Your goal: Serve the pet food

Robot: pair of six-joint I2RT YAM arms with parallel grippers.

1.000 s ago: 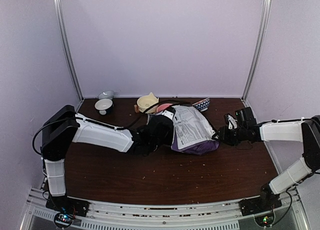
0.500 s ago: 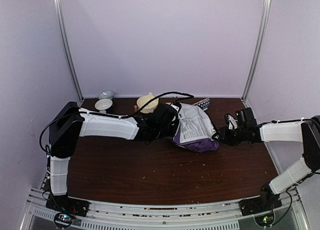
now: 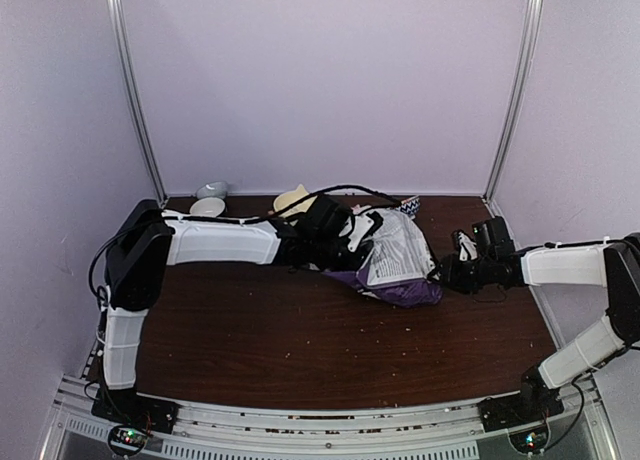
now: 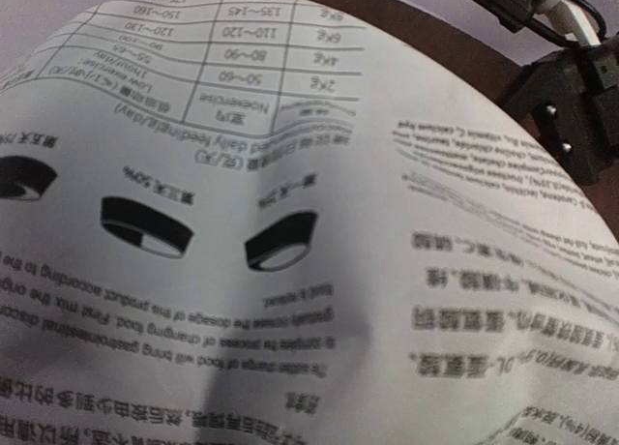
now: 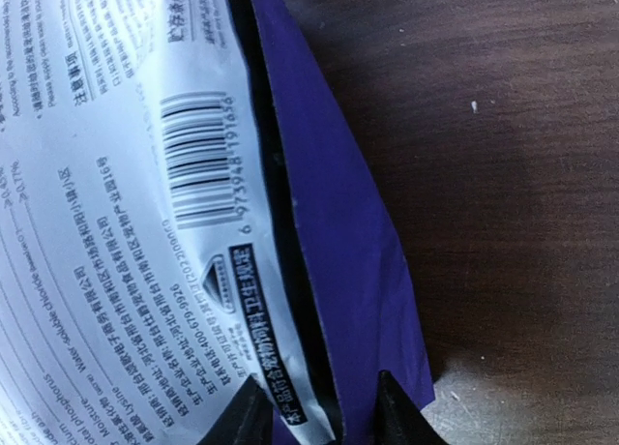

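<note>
Dark wooden table [image 3: 300,350], lilac walls [image 3: 330,80] | one pet food bag [image 3: 400,265] mid-back on table, one yellow bowl [image 3: 293,199] behind it | left pincer [image 3: 348,230] at bag top, grip unclear | right pincer [image 5: 319,397] straddles bag corner, grip unclear

Overhead view: soft, even light w/ a lilac cast on the walls [image 3: 330,80]. The tabletop [image 3: 300,340] is dark, shadows faint. Left wrist view: the bag label [image 4: 290,222] fills the frame, print sharp toward 12 o'clock, blurred at 5, grey shadow at 7. Right wrist view: sharp, dull sheen on tabletop at 5.
</note>
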